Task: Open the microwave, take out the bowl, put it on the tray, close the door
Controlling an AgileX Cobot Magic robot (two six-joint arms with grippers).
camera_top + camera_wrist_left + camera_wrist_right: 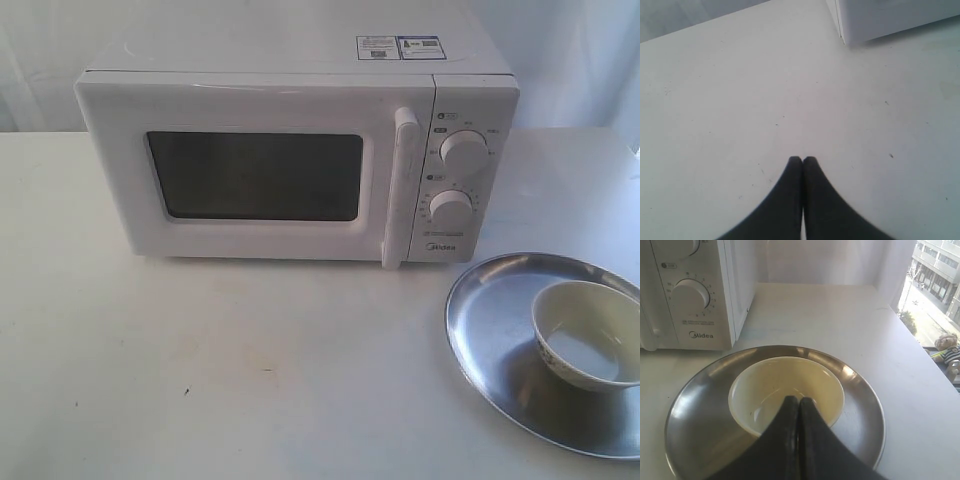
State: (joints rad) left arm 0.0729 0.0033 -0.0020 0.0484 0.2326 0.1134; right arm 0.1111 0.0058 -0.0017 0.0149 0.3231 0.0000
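The white microwave [290, 150] stands at the back of the table, its door [255, 175] shut flat with the vertical bar handle [402, 185] beside the two dials. A cream-white bowl [590, 333] sits upright inside the silver tray [500, 340] at the front right. No arm shows in the exterior view. In the right wrist view my right gripper [799, 401] is shut and empty, hovering over the bowl [770, 390] and tray [695, 410]. My left gripper [802, 160] is shut and empty above bare table, apart from the microwave's corner [875, 20].
The white table [220, 370] runs out from the microwave to the front. A window with a street outside and a small teddy bear [949, 352] lie beyond the table's edge in the right wrist view.
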